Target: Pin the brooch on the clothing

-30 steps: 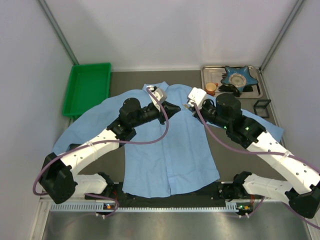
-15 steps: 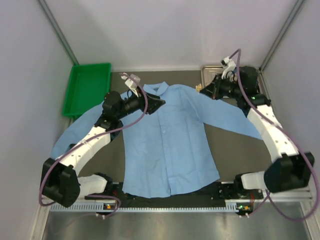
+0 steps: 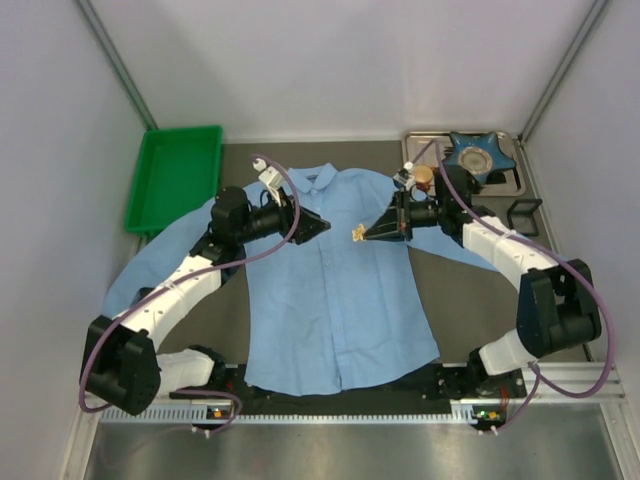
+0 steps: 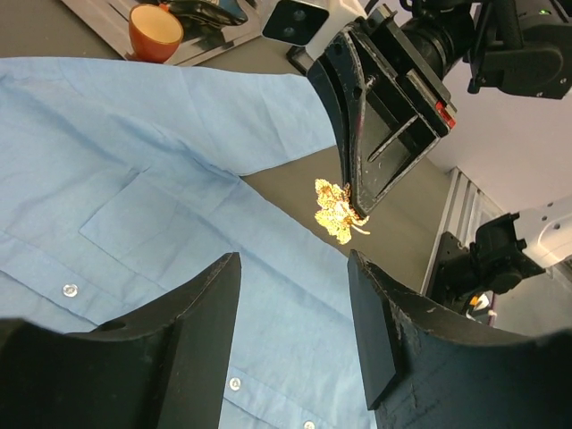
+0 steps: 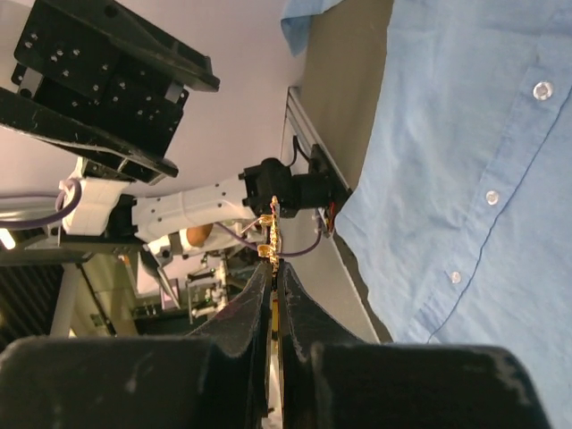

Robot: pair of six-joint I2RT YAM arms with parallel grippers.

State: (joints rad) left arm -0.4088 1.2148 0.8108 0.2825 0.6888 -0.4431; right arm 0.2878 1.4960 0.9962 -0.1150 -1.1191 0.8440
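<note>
The light blue shirt (image 3: 335,290) lies flat and buttoned on the dark table, collar at the back. My right gripper (image 3: 372,234) is shut on the small gold brooch (image 3: 357,233) and holds it above the shirt's chest, right of the button line. In the left wrist view the brooch (image 4: 338,211) hangs at the right gripper's tips, above the shirt (image 4: 152,214). In the right wrist view the brooch (image 5: 273,230) sticks out edge-on from the closed fingers. My left gripper (image 3: 318,226) is open and empty over the shirt's upper left chest, facing the brooch.
A green bin (image 3: 175,175) stands at the back left. A metal tray (image 3: 510,180) at the back right holds a blue star-shaped dish (image 3: 476,153) and an orange cup (image 3: 424,176). A small black frame (image 3: 523,214) lies right of the shirt sleeve.
My right gripper has come back from the tray to above the shirt's chest, still with the brooch in it. My left gripper has shifted slightly down and left.
</note>
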